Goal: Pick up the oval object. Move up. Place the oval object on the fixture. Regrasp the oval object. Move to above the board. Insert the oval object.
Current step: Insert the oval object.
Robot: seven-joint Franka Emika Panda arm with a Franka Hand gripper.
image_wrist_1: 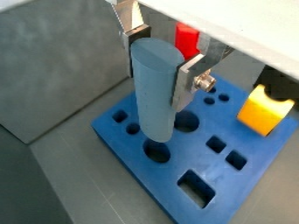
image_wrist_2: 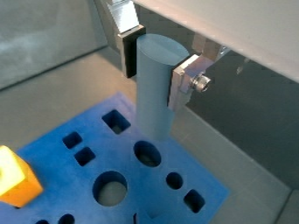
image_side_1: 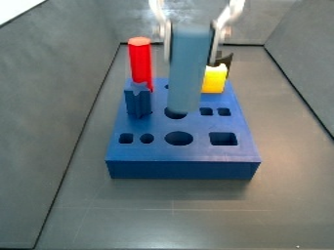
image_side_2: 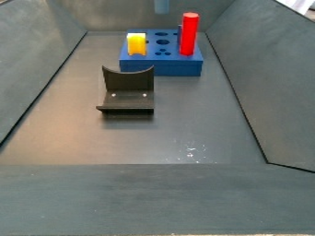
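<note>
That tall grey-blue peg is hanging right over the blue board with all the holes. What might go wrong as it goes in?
1. The gripper holds the oval object only near its top, so it may tilt on contact.
2. Its lower end hangs above a hole in the board; slightly off, it could jam on a rim.
3. The red peg and yellow block stand close, so a sideways slip might bump them.

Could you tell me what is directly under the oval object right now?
The gripper holds the oval object upright over the board. Its lower end hangs above the board's top. An oval hole lies beneath.
</note>
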